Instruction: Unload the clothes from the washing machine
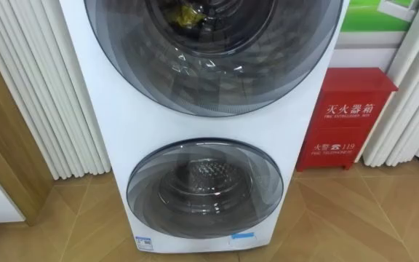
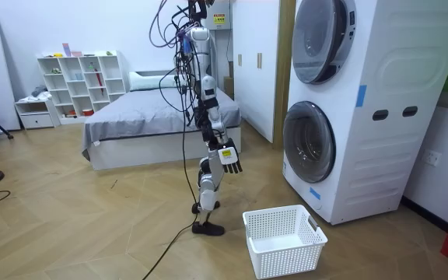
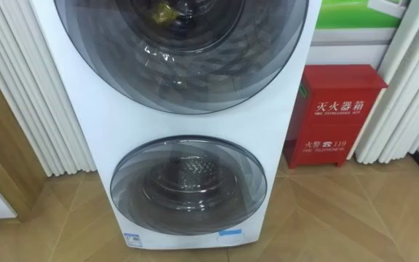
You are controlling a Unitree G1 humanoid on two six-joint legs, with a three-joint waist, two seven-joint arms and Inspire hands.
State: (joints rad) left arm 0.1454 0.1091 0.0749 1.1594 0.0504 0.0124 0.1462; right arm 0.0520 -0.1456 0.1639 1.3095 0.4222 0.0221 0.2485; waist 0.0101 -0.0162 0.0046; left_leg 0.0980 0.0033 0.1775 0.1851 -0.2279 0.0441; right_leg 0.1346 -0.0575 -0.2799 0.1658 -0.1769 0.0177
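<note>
A white stacked washing machine point(image 1: 122, 109) stands right in front of me, with two round dark glass doors. Both the upper door point(image 1: 217, 80) and the lower door point(image 1: 204, 188) are closed. Through the upper glass a yellow piece of cloth point(image 1: 184, 13) shows inside the drum. The lower drum looks bare metal. In the room view I stand about a step from the machine point(image 2: 379, 109), facing it. My right hand point(image 2: 228, 158) hangs in front of my hip with relaxed fingers, holding nothing.
A white plastic laundry basket point(image 2: 286, 260) sits on the wood floor to my right. A red fire-equipment box point(image 1: 344, 120) stands right of the washer, and white pleated curtains point(image 1: 42, 87) hang to its left. A bed point(image 2: 146, 124) and shelf point(image 2: 80, 82) lie behind me.
</note>
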